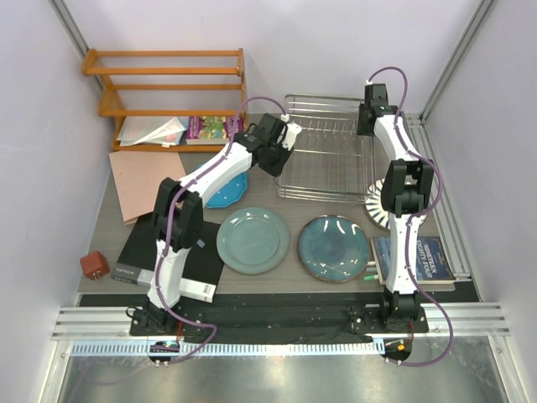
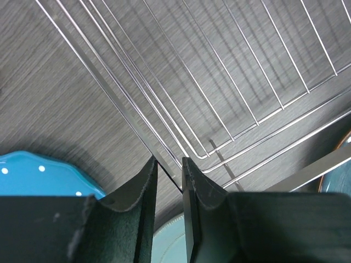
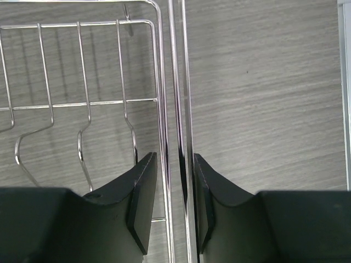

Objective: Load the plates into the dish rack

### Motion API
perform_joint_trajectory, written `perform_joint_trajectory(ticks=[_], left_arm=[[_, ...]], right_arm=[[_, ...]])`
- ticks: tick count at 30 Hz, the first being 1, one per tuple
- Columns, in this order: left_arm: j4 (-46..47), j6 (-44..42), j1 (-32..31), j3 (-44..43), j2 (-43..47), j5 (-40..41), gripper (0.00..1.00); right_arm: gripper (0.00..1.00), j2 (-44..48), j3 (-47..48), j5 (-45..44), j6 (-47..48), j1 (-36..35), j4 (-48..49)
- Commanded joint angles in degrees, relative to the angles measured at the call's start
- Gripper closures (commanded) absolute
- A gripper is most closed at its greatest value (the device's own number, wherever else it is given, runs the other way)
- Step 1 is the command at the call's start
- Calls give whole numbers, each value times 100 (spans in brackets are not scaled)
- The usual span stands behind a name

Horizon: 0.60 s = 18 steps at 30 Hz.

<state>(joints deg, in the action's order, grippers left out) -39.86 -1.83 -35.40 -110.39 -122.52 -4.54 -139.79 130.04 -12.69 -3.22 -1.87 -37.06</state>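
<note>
Left gripper (image 2: 169, 164), jaws narrow, pinches the rack (image 1: 336, 195) by its left rim wire. Right gripper (image 3: 175, 160) is astride the right rim.

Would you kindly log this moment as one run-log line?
left gripper: astride dish rack left rim wire, grip unclear | right gripper: part open astride its right rim | plates: all four outside rack

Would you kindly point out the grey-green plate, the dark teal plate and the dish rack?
grey-green plate (image 1: 252, 240), top external view, centre of its face
dark teal plate (image 1: 334, 248), top external view, centre of its face
dish rack (image 1: 327, 164), top external view, wire floor near its middle
</note>
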Motion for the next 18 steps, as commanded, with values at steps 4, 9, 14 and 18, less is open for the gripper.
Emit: perform_joint_trajectory(ticks=[4,9,14,18], left_arm=[[197,-63,-64,-536,-413,304,77],[101,-108,-72,-932,-528,339,63],[101,-29,-73,-756,-159,155,43],[48,-11,-64,-598,52,76,35]], right_arm=[[62,-58,610,170,41,-112,532],[58,-75,742,135,103,-103,709],[53,214,550,117,138,-103,761],[47,399,409,30,85,-112,797]])
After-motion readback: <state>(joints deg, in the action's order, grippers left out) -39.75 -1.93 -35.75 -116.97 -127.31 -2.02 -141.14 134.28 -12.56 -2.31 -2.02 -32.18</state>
